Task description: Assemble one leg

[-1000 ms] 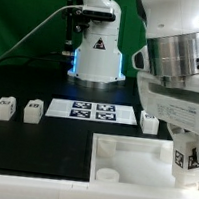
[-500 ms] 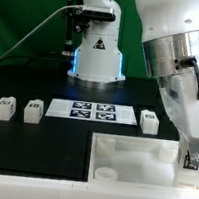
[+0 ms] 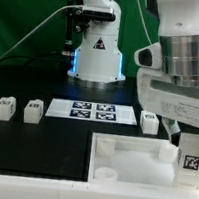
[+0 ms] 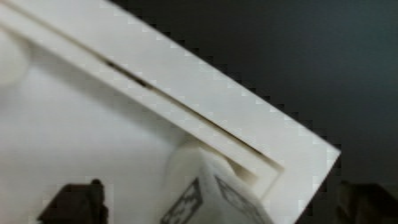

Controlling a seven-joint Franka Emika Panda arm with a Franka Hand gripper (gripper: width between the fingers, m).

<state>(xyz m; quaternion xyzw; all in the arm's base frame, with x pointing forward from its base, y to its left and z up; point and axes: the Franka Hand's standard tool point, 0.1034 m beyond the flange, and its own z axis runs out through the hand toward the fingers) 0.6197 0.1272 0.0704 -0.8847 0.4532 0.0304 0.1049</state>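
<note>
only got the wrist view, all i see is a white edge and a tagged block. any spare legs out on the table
observer: yes, one leg and a second leg stand side by side on the black table at the exterior view's left.
operator: which side of the white piece is my block on
observer: your leg is at the white tabletop piece's end on the exterior view's right.

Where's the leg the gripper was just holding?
Exterior view's far right: the leg sits under the open gripper, at the white tray-like piece's right corner.
</note>
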